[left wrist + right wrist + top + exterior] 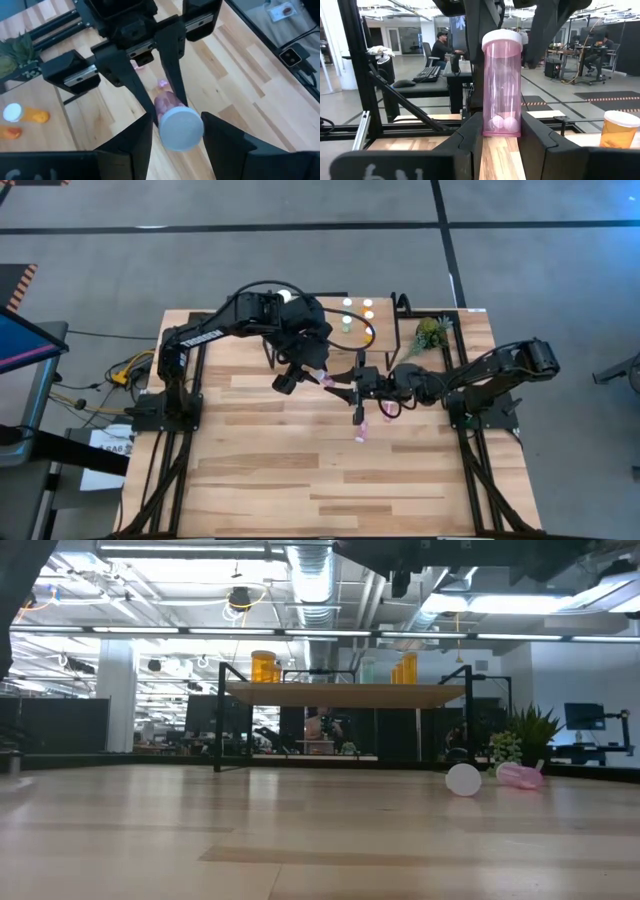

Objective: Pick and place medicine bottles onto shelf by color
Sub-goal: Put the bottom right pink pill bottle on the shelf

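A pink medicine bottle (502, 85) with a white cap stands upright in the air above the table's middle, and both grippers are at it. My right gripper (502, 127) (345, 385) is shut on its lower end. My left gripper (177, 125) (305, 375) is part open around its cap. The shelf (340, 695) stands at the far side on thin black legs, with orange bottles (263, 667) (405, 670) upright on it. Another pink bottle (520, 775) (360, 430) lies on its side on the table. My left gripper has the white cap (197, 131) between its two fingers, one on each side. The fingers slant down at it from the table's far left. My right gripper pinches the bottom of the pink body (502, 131) between its two fingers. They come in level from the table's right and lie across the bottle. The bottle stands upright, cap up, lifted clear of the table.
A small green plant (430, 332) (525, 735) stands at the far right beside the shelf. A round white cap (463, 780) faces the low camera next to the lying pink bottle. An orange bottle (620, 130) shows ahead of my right gripper. Bare wood lies toward the near edge (330, 490).
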`<state>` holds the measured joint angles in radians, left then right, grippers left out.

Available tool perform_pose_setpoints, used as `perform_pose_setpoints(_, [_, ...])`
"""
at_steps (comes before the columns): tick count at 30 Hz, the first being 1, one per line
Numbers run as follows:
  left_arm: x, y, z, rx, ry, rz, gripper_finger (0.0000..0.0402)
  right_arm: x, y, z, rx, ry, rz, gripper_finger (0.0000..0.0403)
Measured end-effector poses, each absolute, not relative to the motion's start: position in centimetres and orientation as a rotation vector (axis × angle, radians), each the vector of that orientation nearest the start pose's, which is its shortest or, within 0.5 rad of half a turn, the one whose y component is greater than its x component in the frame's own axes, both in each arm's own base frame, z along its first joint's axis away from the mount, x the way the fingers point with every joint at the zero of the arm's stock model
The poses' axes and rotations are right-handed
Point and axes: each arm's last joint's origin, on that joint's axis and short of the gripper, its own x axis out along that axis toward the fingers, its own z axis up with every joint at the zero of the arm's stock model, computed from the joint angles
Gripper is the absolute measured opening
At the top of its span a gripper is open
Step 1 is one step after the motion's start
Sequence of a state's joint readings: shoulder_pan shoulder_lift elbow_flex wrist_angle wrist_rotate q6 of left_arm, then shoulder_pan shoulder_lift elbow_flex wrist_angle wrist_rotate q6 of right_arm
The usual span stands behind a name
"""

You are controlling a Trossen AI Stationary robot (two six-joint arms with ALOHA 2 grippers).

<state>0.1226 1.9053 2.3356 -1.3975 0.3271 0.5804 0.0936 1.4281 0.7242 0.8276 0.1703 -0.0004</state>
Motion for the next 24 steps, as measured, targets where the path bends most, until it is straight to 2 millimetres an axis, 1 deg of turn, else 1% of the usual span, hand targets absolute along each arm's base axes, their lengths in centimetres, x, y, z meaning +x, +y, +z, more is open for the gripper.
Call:
perform_pose_setpoints(5, [35.77,3.51,43.17,0.331,0.849,-0.435,0.0151,30.27,2.35,26.39,0.016,-0.122,-0.077,0.0113])
perform_pose_setpoints(15, [35.7,3.5,43.13,0.328,0.857,-0.436,0.0099,30.28,2.35,26.36,0.016,-0.119,-0.076,0.0113])
perform_pose_setpoints(24, [35.68,3.58,43.09,0.317,0.873,-0.407,0.0104,30.3,2.1,26.23,0.029,-0.105,-0.08,0.0117])
